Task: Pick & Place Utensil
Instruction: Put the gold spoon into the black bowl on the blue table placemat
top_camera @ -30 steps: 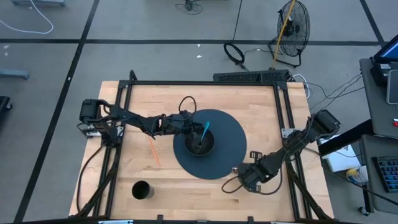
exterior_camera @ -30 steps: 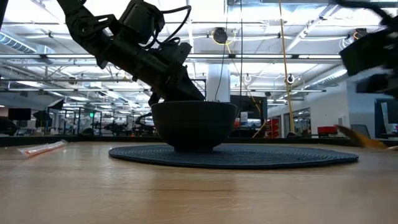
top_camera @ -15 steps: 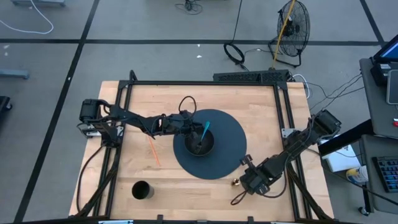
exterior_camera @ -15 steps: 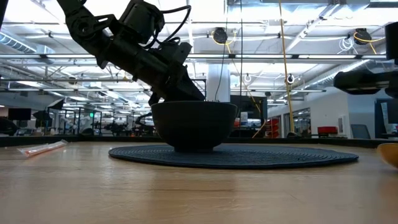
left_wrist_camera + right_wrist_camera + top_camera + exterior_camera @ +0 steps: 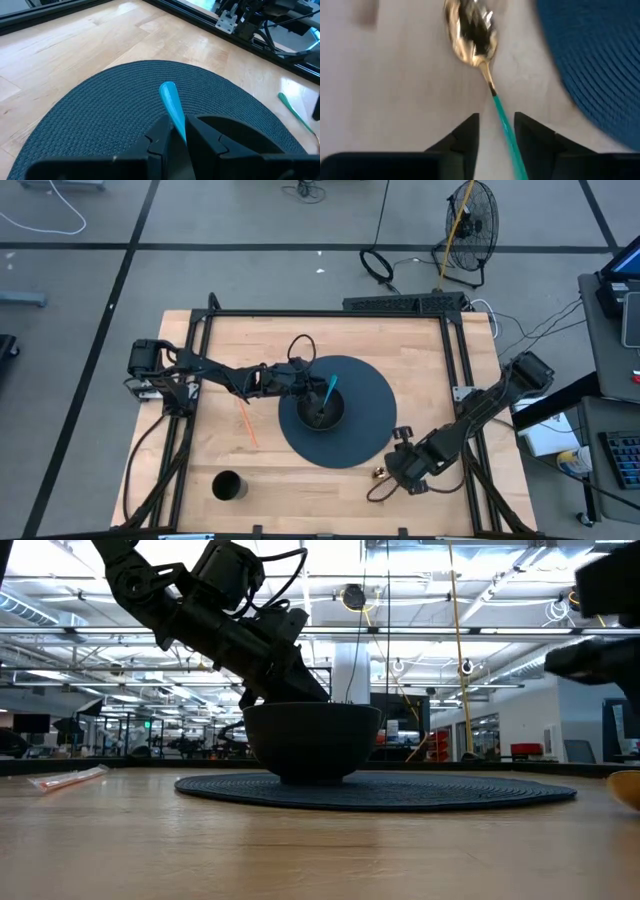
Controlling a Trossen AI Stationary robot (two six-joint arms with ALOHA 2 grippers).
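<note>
A dark bowl (image 5: 322,418) (image 5: 312,740) stands on a round dark blue woven mat (image 5: 372,392). My left gripper (image 5: 308,387) (image 5: 177,125) reaches over the bowl from the table's left, shut on a blue utensil (image 5: 330,390). A gold spoon with a teal handle (image 5: 472,30) (image 5: 380,473) lies flat on the wood just off the mat's near-right edge. My right gripper (image 5: 394,467) (image 5: 496,127) hovers above it, open. Its fingers stand on either side of the teal handle (image 5: 504,120) without touching it. My left gripper pinches the blue utensil's handle (image 5: 176,114) between its two fingers, a little below the rounded free end (image 5: 168,89), which sticks out past the fingertips. The fingers come slanting down from the table's left. The utensil is tilted, and its lower end points into the bowl.
An orange stick (image 5: 246,423) (image 5: 68,778) lies on the wood left of the mat. A black cup (image 5: 227,485) stands near the table's near-left corner. Black frame rails (image 5: 330,313) run along the far and side edges.
The gold spoon was held above the table a second ago and now lies on the wood by the mat's near-right edge. My right gripper moved toward the near edge with it, then rose a little above it.
</note>
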